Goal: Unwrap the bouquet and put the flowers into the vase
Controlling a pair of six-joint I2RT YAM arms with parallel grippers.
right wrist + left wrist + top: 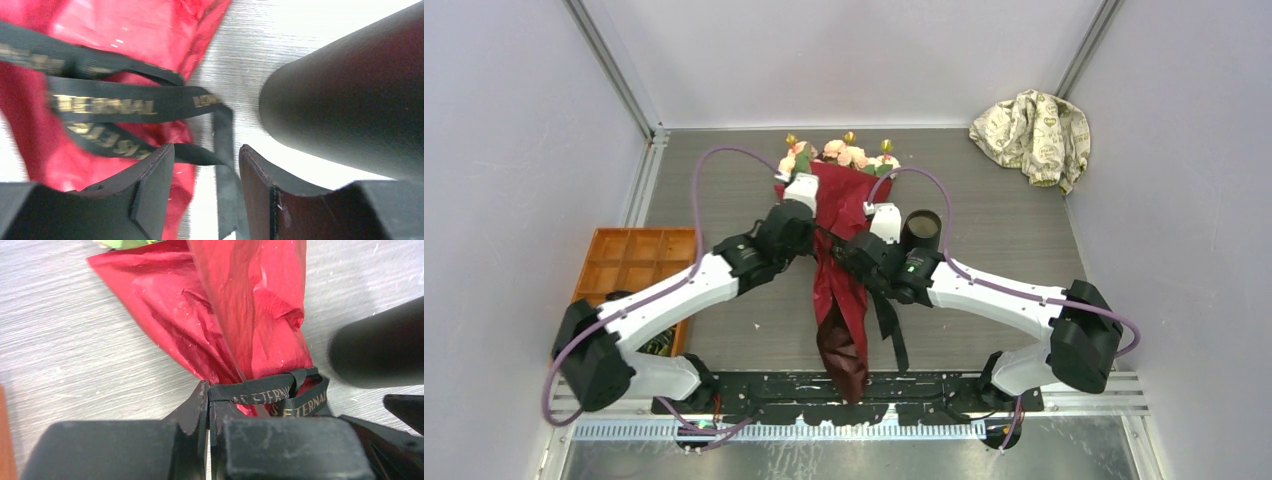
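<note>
Pinching ribbon (pixel 260 392) at bouquet (pixel 240 315) waist: left end effector (pixel 209 405).

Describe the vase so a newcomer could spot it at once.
On the grey table, find the red-wrapped bouquet lying down the middle. The vase stands just right of it, by the right gripper: the only plain black, open-topped cylinder.

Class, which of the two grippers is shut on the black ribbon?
The left gripper: its jaws are pinched together on the ribbon, whereas the right gripper stands open.
</note>
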